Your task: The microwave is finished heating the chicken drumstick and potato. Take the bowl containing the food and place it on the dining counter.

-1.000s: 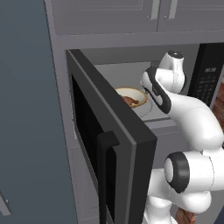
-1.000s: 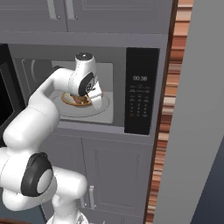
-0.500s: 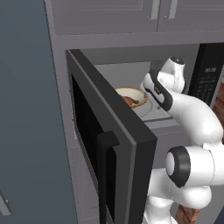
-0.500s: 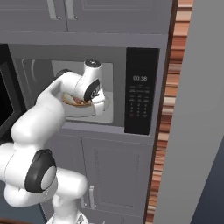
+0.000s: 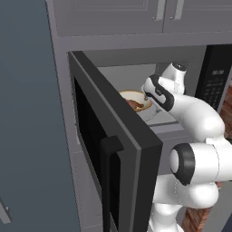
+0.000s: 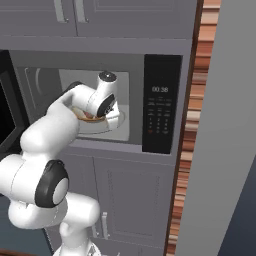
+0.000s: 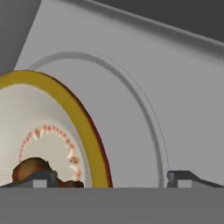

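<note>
The microwave (image 5: 136, 122) stands with its black glass door (image 5: 108, 154) swung wide open to the left, the dark vertical handle (image 5: 111, 176) at the door's free edge. The pale grey cavity is exposed, and the black keypad panel (image 6: 161, 105) sits at the right of the opening with its display lit.

Inside the cavity, the bowl (image 5: 135, 99) rests on the clear glass turntable disc (image 7: 144, 113), towards the disc's left side as seen from the hand camera. The bowl is cream-white with a tan-gold rim (image 7: 85, 127). A reddish-brown lump of the food (image 7: 33, 171) lies in the bowl's bottom; a second brown piece (image 5: 134, 105) shows over the rim in the left base view. Which piece is the drumstick cannot be told.

The white arm reaches into the cavity from the front, its wrist bent down over the bowl. The gripper (image 7: 111, 178) is spread apart, gripping nothing: one fingertip (image 7: 41, 178) lies inside the bowl's outline, above the food, and the other fingertip (image 7: 183, 177) lies outside it over the turntable disc, so the near right section of the rim falls between the two. Whether either finger touches the rim cannot be determined.

Grey cabinet doors (image 6: 100, 15) sit closed above the microwave, and more (image 6: 135, 200) below it.
</note>
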